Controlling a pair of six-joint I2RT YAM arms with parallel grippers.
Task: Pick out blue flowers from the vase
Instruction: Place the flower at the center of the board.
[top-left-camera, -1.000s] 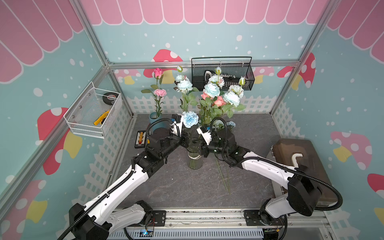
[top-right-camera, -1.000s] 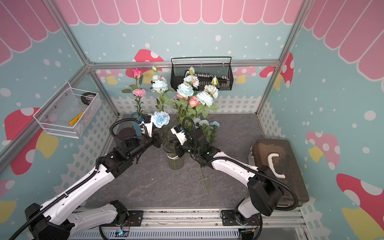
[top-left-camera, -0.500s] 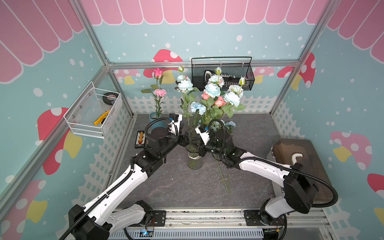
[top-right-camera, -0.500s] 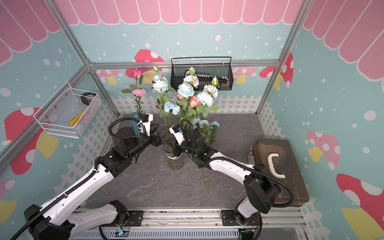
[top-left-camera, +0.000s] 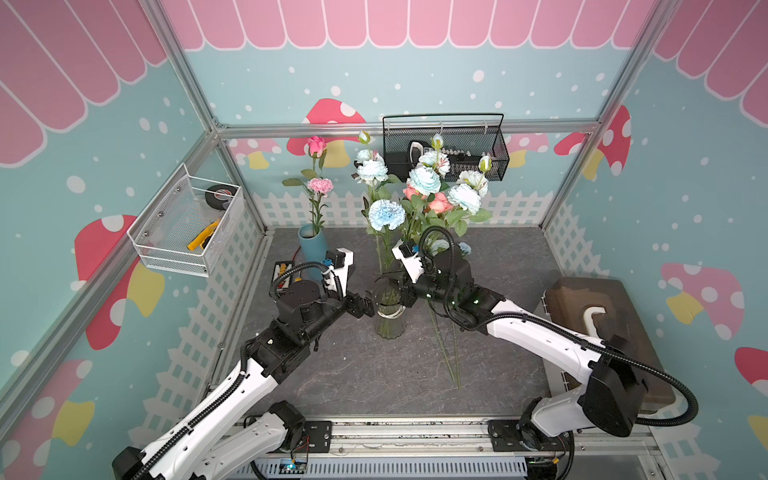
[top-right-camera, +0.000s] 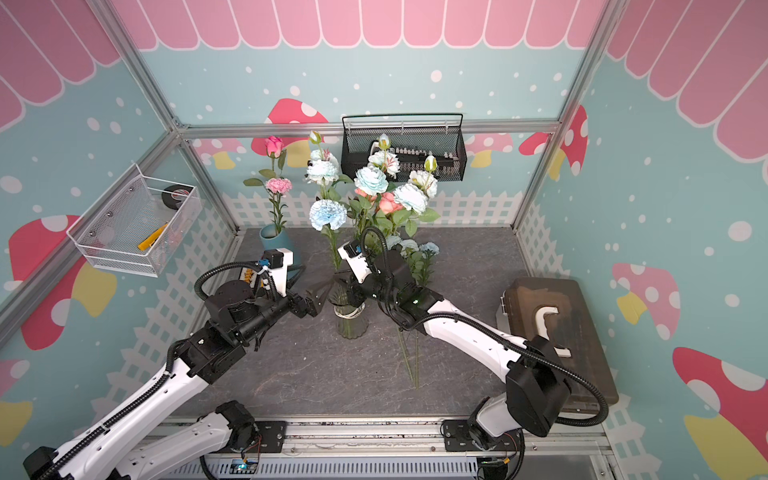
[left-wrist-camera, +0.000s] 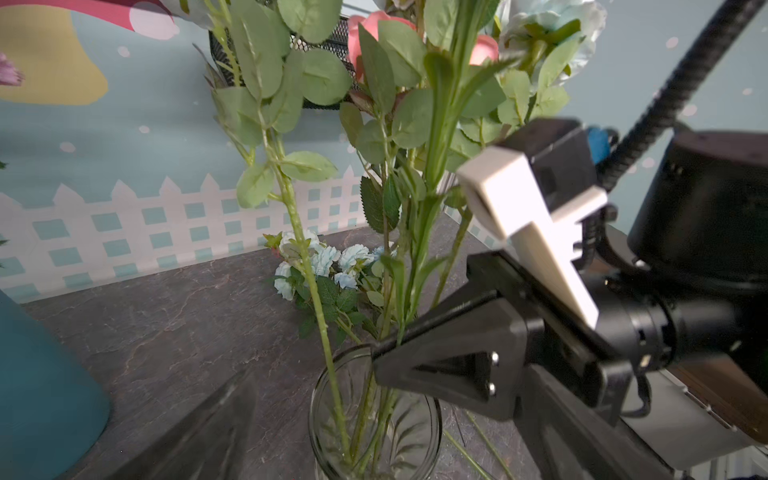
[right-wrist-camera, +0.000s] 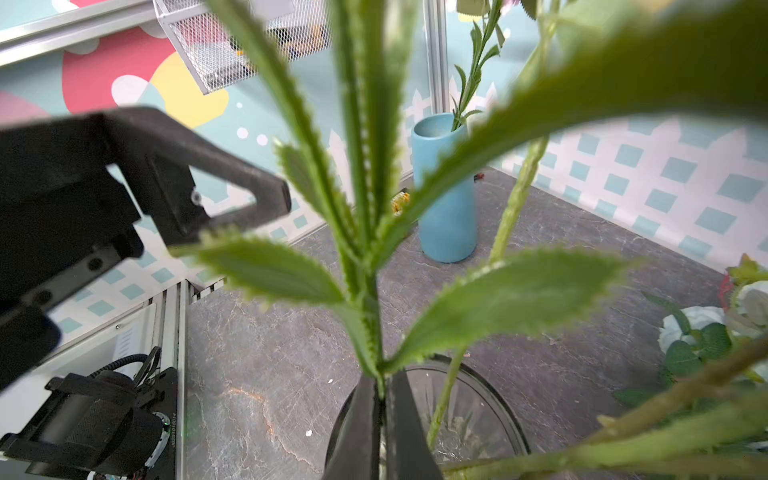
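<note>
Grip swapped: left gripper (top-left-camera: 365, 305) now gapes empty, right gripper (right-wrist-camera: 380, 399) clamps stem of the blue flower (top-left-camera: 386, 214)

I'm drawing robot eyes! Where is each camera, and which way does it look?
Top views: high above the robot's base, looking down and forward at the left arm, the right arm and the left tool, open beside the glass vase.
Left wrist: on the left arm, facing the glass vase and the right tool; its own finger shows.
Right wrist: on the right arm, facing the left tool and blue vase; its own tool grips the blue flower's stem.
Shared: every view shows the glass vase.
</note>
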